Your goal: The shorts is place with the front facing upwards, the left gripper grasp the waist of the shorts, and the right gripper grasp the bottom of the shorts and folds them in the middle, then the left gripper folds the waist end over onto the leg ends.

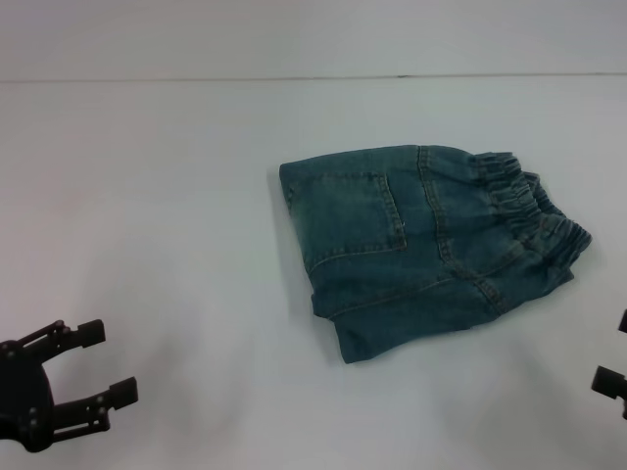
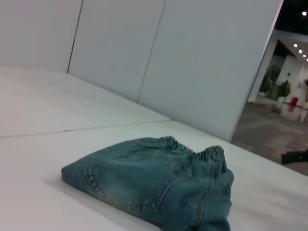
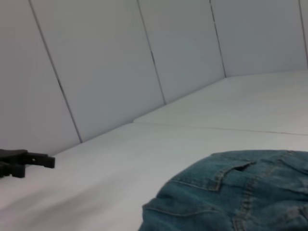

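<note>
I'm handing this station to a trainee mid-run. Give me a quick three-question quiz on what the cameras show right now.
1. True or false: the left gripper is holding the shorts.
2. Multiple choice: the elastic waistband lies toward the robot's (A) left, (B) right, (C) near edge of the table.
3. Short answer: how do the shorts lie now?

Key
1. False. It sits open at the near left, apart from the denim.
2. B.
3. Folded into a compact bundle with a back pocket facing up. The right gripper shows only at the near right edge.
</note>
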Motion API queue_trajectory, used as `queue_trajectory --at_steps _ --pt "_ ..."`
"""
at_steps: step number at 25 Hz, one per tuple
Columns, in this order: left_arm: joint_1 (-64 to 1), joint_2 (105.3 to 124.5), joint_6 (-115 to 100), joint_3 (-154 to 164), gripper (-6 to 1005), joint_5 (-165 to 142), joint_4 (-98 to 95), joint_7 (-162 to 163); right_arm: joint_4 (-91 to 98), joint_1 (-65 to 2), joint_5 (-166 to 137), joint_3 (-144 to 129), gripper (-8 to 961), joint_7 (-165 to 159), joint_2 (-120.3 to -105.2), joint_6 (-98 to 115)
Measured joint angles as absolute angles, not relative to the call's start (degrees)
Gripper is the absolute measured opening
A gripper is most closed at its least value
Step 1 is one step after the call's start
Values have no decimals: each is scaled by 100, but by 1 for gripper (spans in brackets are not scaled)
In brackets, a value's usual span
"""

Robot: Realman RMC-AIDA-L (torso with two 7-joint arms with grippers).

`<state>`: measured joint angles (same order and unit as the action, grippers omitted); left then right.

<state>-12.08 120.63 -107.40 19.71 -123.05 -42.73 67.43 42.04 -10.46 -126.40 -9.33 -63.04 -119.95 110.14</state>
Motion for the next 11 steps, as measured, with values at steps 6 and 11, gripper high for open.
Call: queue_trajectory --at_steps 6,11 --pt "-1213 12059 -10692 1918 904 -12391 -4329 6740 3936 -1217 -12644 -1033 938 -6068 -11997 10847" --pt "-1208 12059 -10680 1908 904 -12403 -4338 6852 3874 -1270 -12646 -1025 939 -6031 -11976 10808"
